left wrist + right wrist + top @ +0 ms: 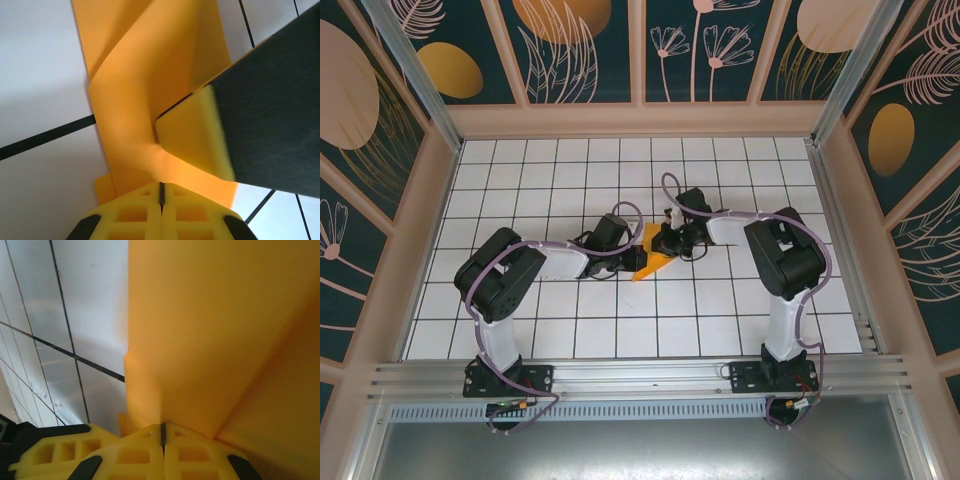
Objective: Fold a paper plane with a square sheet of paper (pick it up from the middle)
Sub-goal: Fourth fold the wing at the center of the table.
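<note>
While both of my hands meet over the middle of the white tabletop (pixel 520 180), the square sheet of paper (pixel 652 258) sits between them, partly folded. From above, the visible orange piece is a wedge whose long axis runs from far to near. Its point aims toward the near edge and slightly to my left, and its wide end is tucked up between the hands; whether the point touches the surface I cannot tell. My left hand (pixel 161 194) is clenched on the paper: its 2 yellow fingertips meet along a thin seam, and the sheet rises from that seam in a curved, creased fold. My right hand (pixel 162 432) is clenched on it as well, fingertips pressed together at the base of a broad orange face with 1 diagonal crease. In the left wrist view a finger (pixel 197 137) of the right hand, a yellow pad on a black body, presses into the fold from the right, just beside my left fingertips. Black grid lines (pixel 45 135) cross the tabletop beneath. Patterned walls (pixel 580 50) ring the tabletop, well apart from the paper, and both forearms crowd close around it, hiding much of the sheet from above
</note>
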